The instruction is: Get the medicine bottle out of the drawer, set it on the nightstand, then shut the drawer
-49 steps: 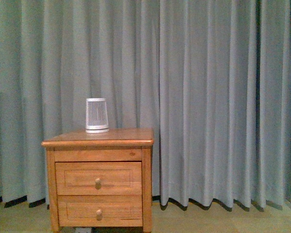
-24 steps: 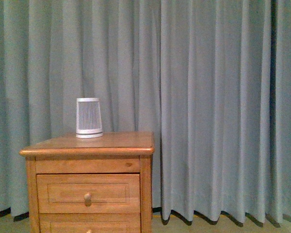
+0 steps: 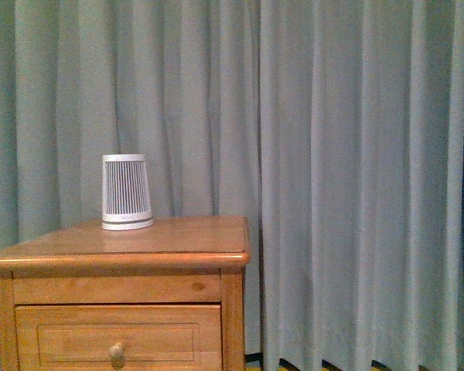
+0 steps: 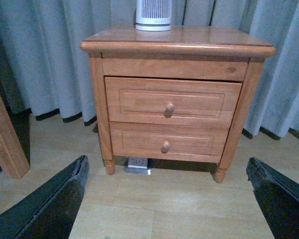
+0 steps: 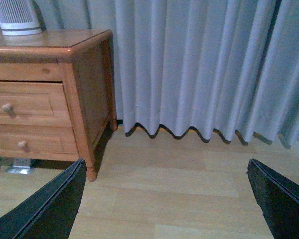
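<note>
The nightstand (image 3: 178,246) now looks larger and sits further left in the front view than a second ago. Its upper drawer (image 3: 69,340) is shut, and the medicine bottle cannot be seen. A white slatted cylinder (image 3: 127,192) stands upright on the top, near the back. The left claw (image 4: 165,162) and the right claw (image 5: 166,162) are spread wide above the wooden floor (image 4: 164,214), each holding nothing. A grey-green curtain (image 3: 356,193) hangs behind.

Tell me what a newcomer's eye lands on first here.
The honey-wood nightstand stands at the left of the front view, its upper drawer and lower drawer both shut. On its top, toward the back, sits a white slatted cylinder. A grey-green curtain fills the wall behind.
</note>
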`<act>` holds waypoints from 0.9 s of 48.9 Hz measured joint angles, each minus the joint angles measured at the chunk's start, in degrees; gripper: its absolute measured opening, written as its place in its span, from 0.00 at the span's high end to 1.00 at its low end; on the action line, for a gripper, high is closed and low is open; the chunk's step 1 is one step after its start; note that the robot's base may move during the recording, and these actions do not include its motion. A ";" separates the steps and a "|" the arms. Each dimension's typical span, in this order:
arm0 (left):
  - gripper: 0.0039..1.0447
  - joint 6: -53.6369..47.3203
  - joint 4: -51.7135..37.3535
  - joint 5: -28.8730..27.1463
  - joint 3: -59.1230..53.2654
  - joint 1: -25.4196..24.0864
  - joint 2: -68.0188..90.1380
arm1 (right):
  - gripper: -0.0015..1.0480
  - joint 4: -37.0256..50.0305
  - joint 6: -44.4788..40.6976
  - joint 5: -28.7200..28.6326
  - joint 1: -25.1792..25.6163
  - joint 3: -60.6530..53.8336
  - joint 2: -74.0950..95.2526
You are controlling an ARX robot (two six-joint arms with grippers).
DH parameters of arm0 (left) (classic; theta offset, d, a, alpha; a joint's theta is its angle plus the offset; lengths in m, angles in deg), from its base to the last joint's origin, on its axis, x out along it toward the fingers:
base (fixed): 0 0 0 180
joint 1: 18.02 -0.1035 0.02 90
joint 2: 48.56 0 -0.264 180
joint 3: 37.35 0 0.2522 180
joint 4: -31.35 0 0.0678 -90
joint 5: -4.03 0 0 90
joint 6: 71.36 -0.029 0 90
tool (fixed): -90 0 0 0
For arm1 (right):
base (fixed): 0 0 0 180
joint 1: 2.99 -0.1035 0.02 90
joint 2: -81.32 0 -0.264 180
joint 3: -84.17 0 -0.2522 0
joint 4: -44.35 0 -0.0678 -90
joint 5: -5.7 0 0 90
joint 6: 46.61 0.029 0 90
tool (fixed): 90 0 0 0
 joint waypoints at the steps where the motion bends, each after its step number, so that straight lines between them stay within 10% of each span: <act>1: 0.06 0.00 0.00 -0.02 0.00 0.00 0.00 | 0.07 0.00 0.00 -0.02 0.00 0.00 0.00; 23: 0.06 4.85 2.23 5.16 1.14 -0.52 5.88 | 0.07 0.00 0.00 0.00 0.00 0.00 0.04; 35: 0.06 6.67 -48.61 5.18 6.67 0.55 62.80 | 0.07 0.00 0.00 0.00 0.00 0.00 0.04; 44: 0.06 6.56 -68.78 2.34 16.48 1.42 94.31 | 0.07 0.00 0.00 -0.02 0.00 0.00 0.04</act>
